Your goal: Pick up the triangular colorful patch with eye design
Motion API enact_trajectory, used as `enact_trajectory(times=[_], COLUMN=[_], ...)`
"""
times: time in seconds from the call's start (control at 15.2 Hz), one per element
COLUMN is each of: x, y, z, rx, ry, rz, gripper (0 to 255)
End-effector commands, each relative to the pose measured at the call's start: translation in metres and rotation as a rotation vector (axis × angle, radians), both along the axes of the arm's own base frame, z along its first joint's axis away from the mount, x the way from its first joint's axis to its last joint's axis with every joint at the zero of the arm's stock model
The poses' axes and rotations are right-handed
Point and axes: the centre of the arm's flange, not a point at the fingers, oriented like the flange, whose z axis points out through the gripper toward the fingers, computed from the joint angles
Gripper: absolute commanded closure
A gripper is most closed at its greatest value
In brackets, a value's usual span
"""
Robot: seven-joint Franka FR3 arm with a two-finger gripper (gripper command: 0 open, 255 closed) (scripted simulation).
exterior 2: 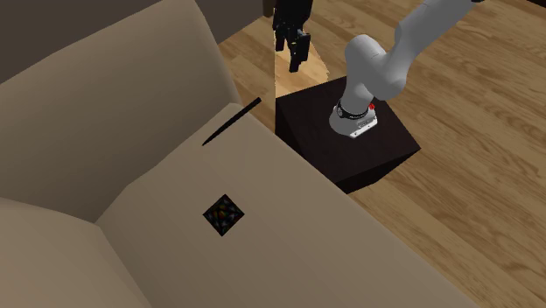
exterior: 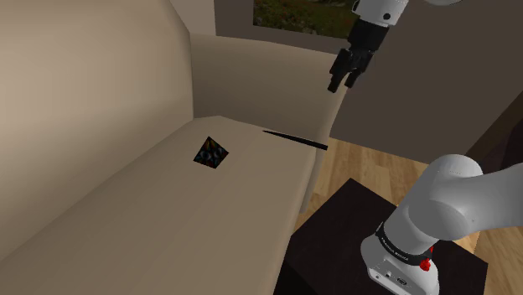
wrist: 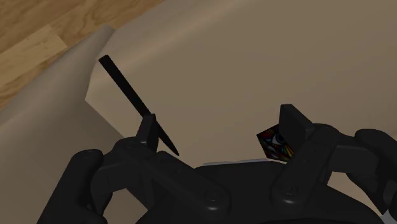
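The patch (exterior: pixel 211 153) is a small dark piece with bright multicoloured marks, lying flat on the beige sofa seat (exterior: pixel 168 218). In the second exterior view the patch (exterior 2: pixel 224 215) sits mid-seat. My black gripper (exterior: pixel 342 82) hangs high in the air over the sofa's armrest, well away from the patch toward the shoulder view's upper right. In the second exterior view the gripper (exterior 2: pixel 294 54) is near the top, above the floor by the sofa end. From the wrist, the gripper (wrist: pixel 221 127) is open with nothing between its fingers; the patch (wrist: pixel 273 143) peeks out beside one finger (wrist: pixel 292 122).
A thin black stick (exterior: pixel 293 139) lies on the seat near the armrest, between the patch and my gripper; it also shows as the stick (wrist: pixel 137 105) and the stick (exterior 2: pixel 232 122). The sofa backrest (exterior: pixel 84 92) rises behind. My dark stand (exterior 2: pixel 350 144) sits on a wooden floor (exterior 2: pixel 472 192).
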Motion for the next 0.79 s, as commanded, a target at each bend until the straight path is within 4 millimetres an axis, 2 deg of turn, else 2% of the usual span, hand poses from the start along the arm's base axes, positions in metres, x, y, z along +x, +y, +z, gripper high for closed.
enact_trajectory(times=[0.0, 0.73], x=[0.0, 0.077], y=[0.0, 0.063], z=[0.0, -0.09], rx=[0.0, 0.009], ry=[0.0, -0.134], rz=[0.0, 0.096], gripper=[0, 0])
